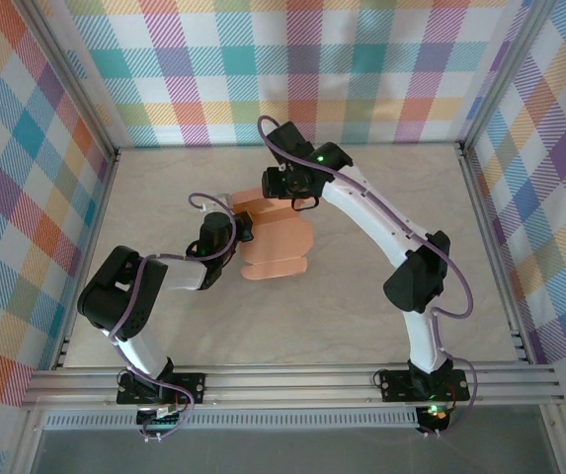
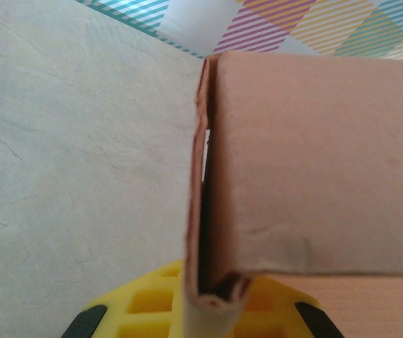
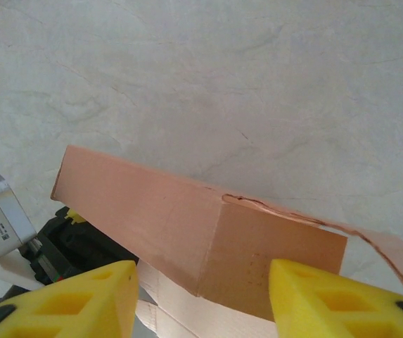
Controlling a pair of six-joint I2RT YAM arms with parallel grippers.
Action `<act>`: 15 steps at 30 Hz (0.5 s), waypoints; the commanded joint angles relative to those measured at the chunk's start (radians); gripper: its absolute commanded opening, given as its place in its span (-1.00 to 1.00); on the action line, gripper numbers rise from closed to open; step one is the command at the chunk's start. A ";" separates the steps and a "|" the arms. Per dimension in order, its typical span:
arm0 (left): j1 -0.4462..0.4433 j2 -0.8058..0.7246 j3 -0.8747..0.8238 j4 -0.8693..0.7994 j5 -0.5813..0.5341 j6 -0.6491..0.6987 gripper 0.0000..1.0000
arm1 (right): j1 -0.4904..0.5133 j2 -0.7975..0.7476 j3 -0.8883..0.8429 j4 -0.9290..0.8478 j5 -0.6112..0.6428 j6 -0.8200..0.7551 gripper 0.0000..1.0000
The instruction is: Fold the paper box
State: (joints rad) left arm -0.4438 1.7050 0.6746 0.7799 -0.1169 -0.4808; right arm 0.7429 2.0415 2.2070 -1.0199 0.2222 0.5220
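While the left claw (image 1: 235, 237) was pinched tight on a doubled fold of card at the left edge of the box (image 1: 275, 252), the job looked to me about halfway through. From its wrist I could see the fold standing upright in the grip, with a broad panel bent over to the right of it. The box sat near the middle of the worktop (image 1: 362, 326), between the two arms. One long wall was raised and one corner was creased square. On the near side the rounded flaps lay flat and unfolded, and a thin strip curled loose at the far right end. Further right, the right claw (image 1: 292, 197) hung over the far end of the box. Its yellow fingers (image 3: 81, 303) stood apart on either side of the raised corner, with a gap showing beside the left one, so I took it as open and not gripping. The remaining walls had not yet been lifted, nor the flaps tucked.
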 commanded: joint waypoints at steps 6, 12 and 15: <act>-0.007 -0.026 -0.004 0.062 0.029 0.015 -1.00 | -0.019 0.035 0.029 -0.011 -0.068 0.059 -0.30; -0.007 -0.021 -0.003 0.060 0.034 0.015 -1.00 | -0.024 0.035 0.026 -0.010 -0.087 0.084 -0.56; -0.007 -0.016 -0.001 0.060 0.036 0.014 -1.00 | -0.025 0.031 0.026 -0.009 -0.096 0.091 -0.59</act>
State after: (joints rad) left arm -0.4438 1.7050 0.6746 0.7948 -0.0975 -0.4801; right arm 0.7216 2.0624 2.2070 -1.0187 0.1505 0.5911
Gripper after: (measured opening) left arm 0.073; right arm 0.209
